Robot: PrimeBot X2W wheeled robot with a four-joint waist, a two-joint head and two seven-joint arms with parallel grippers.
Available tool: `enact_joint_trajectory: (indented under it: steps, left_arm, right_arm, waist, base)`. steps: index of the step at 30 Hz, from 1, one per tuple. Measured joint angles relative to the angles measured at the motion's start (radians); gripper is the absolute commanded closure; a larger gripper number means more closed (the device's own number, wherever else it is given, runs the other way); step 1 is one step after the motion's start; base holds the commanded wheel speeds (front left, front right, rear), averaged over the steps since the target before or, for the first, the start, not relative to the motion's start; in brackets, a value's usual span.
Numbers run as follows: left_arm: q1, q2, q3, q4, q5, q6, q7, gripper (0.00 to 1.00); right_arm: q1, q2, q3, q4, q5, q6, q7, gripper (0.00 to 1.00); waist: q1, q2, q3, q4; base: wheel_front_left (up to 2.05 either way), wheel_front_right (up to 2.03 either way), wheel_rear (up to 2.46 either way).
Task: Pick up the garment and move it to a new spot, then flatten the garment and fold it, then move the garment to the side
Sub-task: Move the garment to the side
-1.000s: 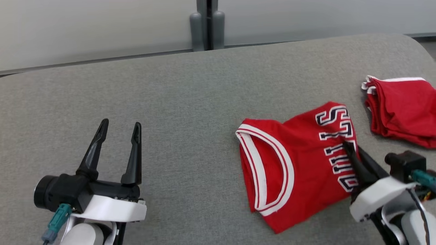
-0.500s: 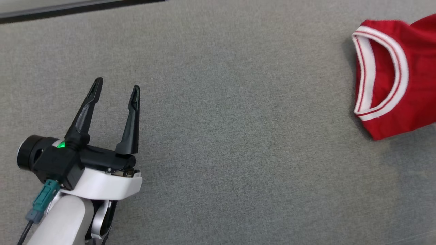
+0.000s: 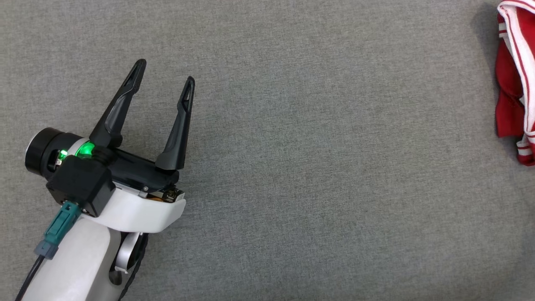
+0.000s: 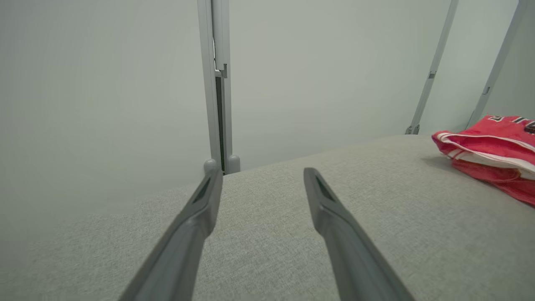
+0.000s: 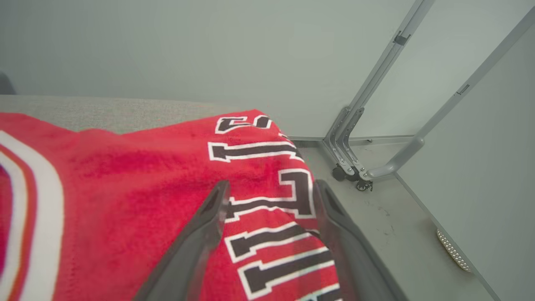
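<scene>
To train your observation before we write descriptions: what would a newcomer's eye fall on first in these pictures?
The red jersey with black-and-white lettering, lying under the open right gripper in the right wrist view. Next, the left gripper, open with a green light at its base, over plain grey fabric at the head view's left.

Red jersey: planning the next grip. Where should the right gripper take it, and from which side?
Probably the lettered end of the red jersey, from above: the cloth lies low in folded layers, and the right gripper's open fingers straddle that lettering.
</scene>
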Motion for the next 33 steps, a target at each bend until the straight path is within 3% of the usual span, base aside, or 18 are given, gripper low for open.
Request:
enact_joint_trajectory:
  steps: [5,10,16,24,33]
  left_arm:
    - [0.003,-0.009,-0.005,0.026,-0.007,0.001,-0.006,0.0]
    - [0.06,-0.015,0.004,0.047,-0.025,0.021,-0.017,0.0]
    - [0.147,-0.018,0.02,0.073,-0.052,0.045,-0.027,0.0]
    - [0.228,-0.035,0.037,0.106,-0.089,0.067,-0.033,0.0]
    - [0.312,-0.037,0.066,0.156,-0.12,0.076,-0.04,0.0]
  right_arm:
    - [0.002,0.065,-0.045,0.067,-0.016,0.0,-0.086,0.0]
    - [0.075,0.153,-0.027,0.046,0.007,0.0,-0.179,0.0]
    - [0.24,0.262,0.045,-0.164,0.022,0.0,-0.231,0.0]
    - [0.421,0.366,0.14,-0.438,0.001,0.0,-0.166,0.0]
    - [0.565,0.421,0.228,-0.579,-0.01,0.0,-0.087,0.0]
  waist:
    - [0.0,0.0,-0.022,0.004]
    - [0.0,0.0,-0.082,-0.005]
    - [0.0,0.0,-0.19,-0.009]
    - [0.0,0.0,-0.289,0.037]
    - [0.0,0.0,-0.387,0.131]
  base:
    - [0.0,0.0,0.0]
    - [0.0,0.0,0.0]
    - [0.0,0.0,0.0]
    - [0.0,0.0,0.0]
    - [0.0,0.0,0.0]
